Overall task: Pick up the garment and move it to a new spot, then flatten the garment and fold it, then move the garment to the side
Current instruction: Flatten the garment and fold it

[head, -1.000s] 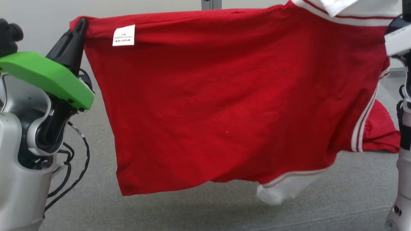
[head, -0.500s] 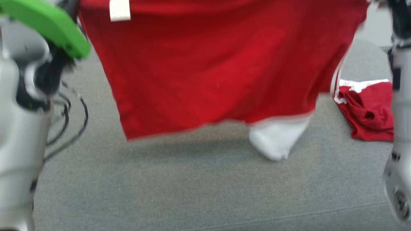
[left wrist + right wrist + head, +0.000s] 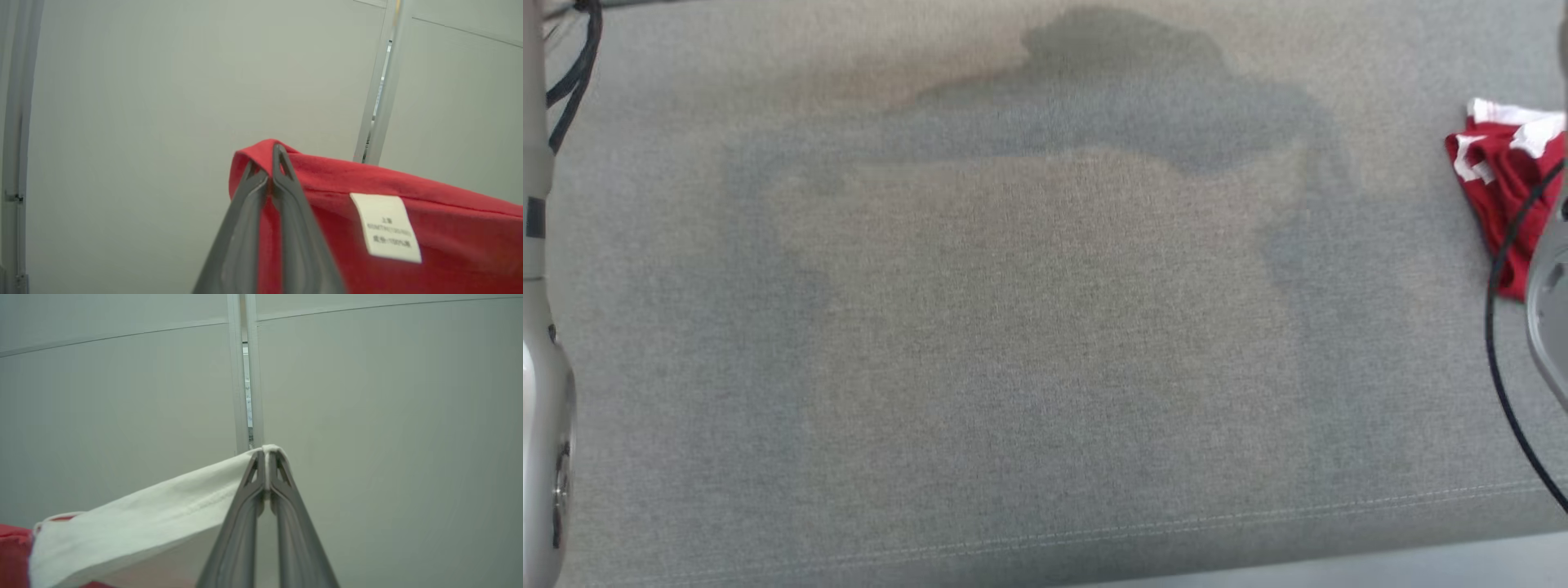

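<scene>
In the left wrist view my left gripper (image 3: pixel 270 163) is shut on a folded corner of the red garment (image 3: pixel 327 183), close to its white care label (image 3: pixel 388 226). The garment hangs stretched away to the right in front of a pale wall. My right gripper (image 3: pixel 267 455) is shut on a white edge of the garment (image 3: pixel 143 522) in the right wrist view, with a bit of red cloth (image 3: pixel 12 547) at the lower left. The head view looks down on the grey padded surface (image 3: pixel 1045 367), where a broad shadow (image 3: pixel 1111 90) lies.
A second crumpled red and white cloth (image 3: pixel 1499 171) lies at the right edge of the grey surface. My pale left forearm (image 3: pixel 539 408) runs down the left border, and the right arm (image 3: pixel 1552 302) with a black cable (image 3: pixel 1494 327) sits at the right. The surface's front seam (image 3: pixel 1094 535) is near the bottom.
The head camera has tilted down, so the held garment has left that picture through the top and the grey surface with its shadow has come in. Both grips look unchanged.
</scene>
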Tool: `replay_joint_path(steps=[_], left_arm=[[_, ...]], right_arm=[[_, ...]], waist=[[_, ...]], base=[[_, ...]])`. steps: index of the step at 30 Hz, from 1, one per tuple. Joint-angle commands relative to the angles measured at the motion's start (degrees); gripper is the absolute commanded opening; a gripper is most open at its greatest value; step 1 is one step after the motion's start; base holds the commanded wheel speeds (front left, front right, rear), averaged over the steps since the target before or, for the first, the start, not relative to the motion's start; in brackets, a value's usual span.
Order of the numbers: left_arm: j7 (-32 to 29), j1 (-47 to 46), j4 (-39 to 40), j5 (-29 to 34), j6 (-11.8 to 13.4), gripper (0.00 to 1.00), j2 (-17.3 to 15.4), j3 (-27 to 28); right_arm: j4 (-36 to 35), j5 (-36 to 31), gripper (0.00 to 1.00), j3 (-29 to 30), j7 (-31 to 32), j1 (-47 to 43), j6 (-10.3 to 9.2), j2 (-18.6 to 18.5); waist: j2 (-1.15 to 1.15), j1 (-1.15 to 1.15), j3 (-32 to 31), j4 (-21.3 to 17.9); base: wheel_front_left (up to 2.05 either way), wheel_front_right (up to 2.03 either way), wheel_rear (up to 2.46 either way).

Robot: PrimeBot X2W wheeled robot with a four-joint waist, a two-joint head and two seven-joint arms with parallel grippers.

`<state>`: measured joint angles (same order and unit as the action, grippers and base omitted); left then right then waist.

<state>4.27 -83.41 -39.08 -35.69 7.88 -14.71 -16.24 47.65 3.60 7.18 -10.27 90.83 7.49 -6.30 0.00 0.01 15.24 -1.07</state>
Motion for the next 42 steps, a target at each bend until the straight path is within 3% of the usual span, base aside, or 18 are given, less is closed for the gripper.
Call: replay_joint_path(steps=[1, 6, 11, 16, 21, 27, 32, 36, 42], left_arm=[[0.6, -0.2, -2.1, 0.3, -0.6, 0.0, -0.2, 0.0], [3.4, -2.0, -10.4, -0.2, -2.3, 0.0, -0.7, 0.3], [6.0, -4.0, -13.8, -0.5, -4.0, 0.0, -1.0, 0.5], [7.7, -5.3, -14.9, -2.3, -7.6, 0.0, -0.7, 1.3], [9.0, -0.2, -13.2, -4.5, -12.5, 0.0, -1.7, 2.2], [8.1, 12.4, -9.6, -7.4, -14.3, 0.0, -2.5, 2.2], [6.9, 31.2, -3.0, -10.9, -14.6, 0.0, -2.5, 2.5], [5.3, 47.0, 5.9, -13.5, -12.9, 0.0, -3.1, 3.2], [2.4, 67.7, 18.6, -16.6, -7.7, 0.0, -3.5, 4.0]], right_arm=[[1.8, -0.4, 0.0, -0.1, -0.8, 0.2, -0.01, 0.3], [9.2, 0.5, 0.0, -2.5, -3.5, 1.0, -0.01, 1.8], [11.3, 2.9, 0.0, -3.9, -4.6, 1.9, -0.01, 2.2], [9.9, 8.2, 0.0, -6.9, -4.9, 2.1, -0.01, 2.3], [4.3, 16.7, 0.0, -15.4, -4.9, -4.3, -0.02, 0.7], [-5.9, 27.8, 0.0, -22.2, -3.3, -18.8, -0.02, -4.2], [-19.3, 36.1, 0.0, -23.4, -0.6, -40.3, -0.01, -9.1], [-29.7, 39.2, 0.0, -20.4, 2.3, -58.1, -0.03, -10.3], [-39.8, 38.6, 0.0, -15.0, 8.1, -80.3, -0.02, -6.7]], waist=[[0.0, -0.01, 5.7, -0.5], [0.0, -0.01, 10.8, -2.2], [0.0, -0.01, 13.3, -2.8], [0.0, -0.01, 13.9, -2.8], [0.0, -0.01, 11.8, -2.2], [0.0, -0.01, 5.6, -1.2], [0.0, -0.01, -0.6, 0.1], [0.0, -0.01, -3.9, 0.4], [0.0, -0.01, -7.7, 0.8]], base=[[0.0, 0.0, 0.0], [0.0, 0.0, 0.0], [0.0, 0.0, 0.0], [0.0, 0.0, 0.0], [0.0, 0.0, 0.0], [0.0, 0.0, 0.0], [0.0, 0.0, 0.0], [0.0, 0.0, 0.0], [0.0, 0.0, 0.0]])
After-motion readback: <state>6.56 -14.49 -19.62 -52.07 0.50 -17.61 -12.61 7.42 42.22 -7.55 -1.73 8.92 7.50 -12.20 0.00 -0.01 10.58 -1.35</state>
